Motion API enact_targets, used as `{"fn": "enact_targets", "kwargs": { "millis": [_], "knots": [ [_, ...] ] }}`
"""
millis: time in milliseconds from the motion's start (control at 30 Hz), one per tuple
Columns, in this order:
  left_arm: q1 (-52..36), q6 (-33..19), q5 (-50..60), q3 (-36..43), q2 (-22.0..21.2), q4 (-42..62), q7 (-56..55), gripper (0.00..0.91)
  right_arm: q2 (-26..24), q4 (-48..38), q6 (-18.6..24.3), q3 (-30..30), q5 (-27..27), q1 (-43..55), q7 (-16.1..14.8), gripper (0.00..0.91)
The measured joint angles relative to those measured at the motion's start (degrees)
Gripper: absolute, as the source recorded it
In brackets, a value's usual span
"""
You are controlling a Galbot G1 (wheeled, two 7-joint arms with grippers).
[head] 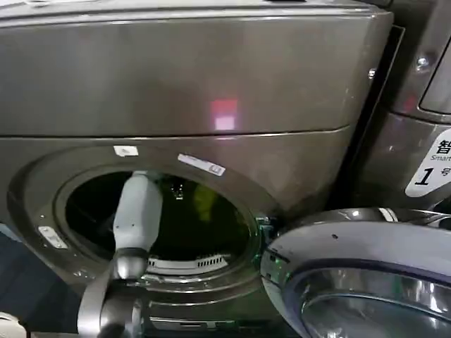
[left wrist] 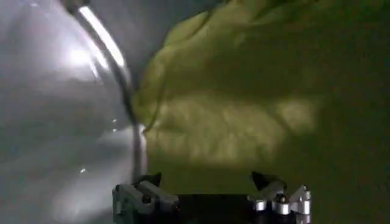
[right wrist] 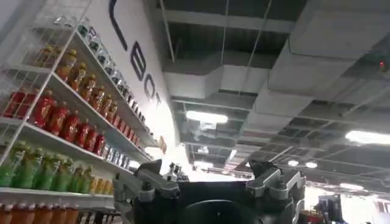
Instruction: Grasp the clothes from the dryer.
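The dryer (head: 211,84) is a dark grey-brown front loader, and its round glass door (head: 352,267) is swung open at the lower right. My left arm (head: 137,211) reaches through the porthole into the dark drum. Inside lie the clothes (head: 204,201), a yellow-green fabric. In the left wrist view the clothes (left wrist: 244,115) lie close ahead against the drum wall (left wrist: 55,109). My left gripper (left wrist: 207,178) is open just short of the fabric, with nothing between its fingers. My right gripper (right wrist: 206,165) is open, empty, and points up at the ceiling.
A neighbouring machine (head: 423,105) with a white label stands to the right. The open door takes up the space at the lower right of the porthole. Store shelves of bottles (right wrist: 55,122) are beside the right arm.
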Motion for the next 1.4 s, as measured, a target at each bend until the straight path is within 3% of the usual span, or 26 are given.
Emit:
{"fn": "enact_targets", "kwargs": {
  "millis": [833, 867, 900, 933, 1400],
  "knots": [
    [-0.7, 2.0, -9.3, 0.1, 1.7, 14.2, -0.3, 0.907, -0.3, -0.6, 0.4, -1.5, -0.9, 0.8, 0.0, 0.907],
    [-0.7, 2.0, -9.6, 0.1, 1.7, 14.4, -0.3, 0.637, -0.3, -0.6, 0.4, -1.5, -0.9, 0.9, 0.1, 0.907],
    [-0.6, 2.1, -9.9, 0.1, 1.7, 14.6, -0.3, 0.046, -0.3, -0.6, 0.4, -1.5, -0.9, 0.9, 0.0, 0.907],
    [-0.6, 2.1, -10.1, 0.1, 1.8, 14.8, -0.3, 0.000, -0.2, -0.6, 0.4, -1.5, -0.9, 0.9, 0.0, 0.907],
    [0.5, 1.9, -13.7, 1.0, 2.2, 15.9, -1.4, 0.000, 0.0, -0.6, 0.5, -2.1, -1.0, 1.3, 0.0, 0.907]
  ]
}}
